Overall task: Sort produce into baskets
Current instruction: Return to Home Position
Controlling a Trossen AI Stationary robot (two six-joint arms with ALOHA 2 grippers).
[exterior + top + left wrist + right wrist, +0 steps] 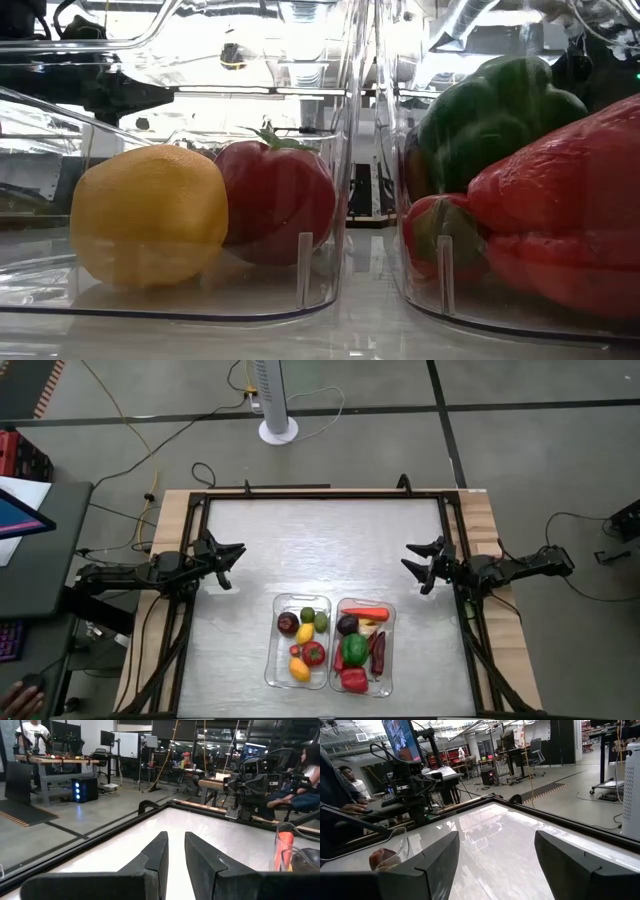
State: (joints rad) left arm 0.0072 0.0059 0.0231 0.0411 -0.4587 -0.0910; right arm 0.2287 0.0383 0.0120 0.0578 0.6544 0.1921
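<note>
The counter (320,540) is a broad rectangle of brushed, silvery sheet with a dull sheen, framed by black rails and a pale wooden border. The left arm (130,572), dark and jointed, reaches in over the counter's 9 o'clock edge, and the right arm (520,566) over the 3 o'clock edge.

The left gripper (176,836) hangs above bare counter at 9 o'clock. Its matte black, wedge-shaped jaws are only a narrow slit apart and pinch nothing. The right gripper (496,834) hangs at 3 o'clock, jaws spread wide with nothing between them.

At 6 o'clock two clear plastic tubs with rounded corners stand side by side, the left tub (269,660) and the right tub (393,660). All the produce lies inside them.

The right tub holds:
- a glossy, lobed red pepper (570,200) at its 6 o'clock end
- a lobed green pepper (490,110) just beyond it
- a slim dark red chilli (378,650) at 3 o'clock
- a tapered orange carrot (368,613) across 12 o'clock
- a round dark purple plum (347,625) at 11 o'clock

The left tub holds:
- a round, dimpled yellow fruit (150,215) at 6 o'clock
- a smooth red tomato (278,200) with a green stalk, just beside the yellow fruit
- a dark red round fruit (288,623) at 11 o'clock
- a small green lime (321,622) at 1 o'clock
</note>
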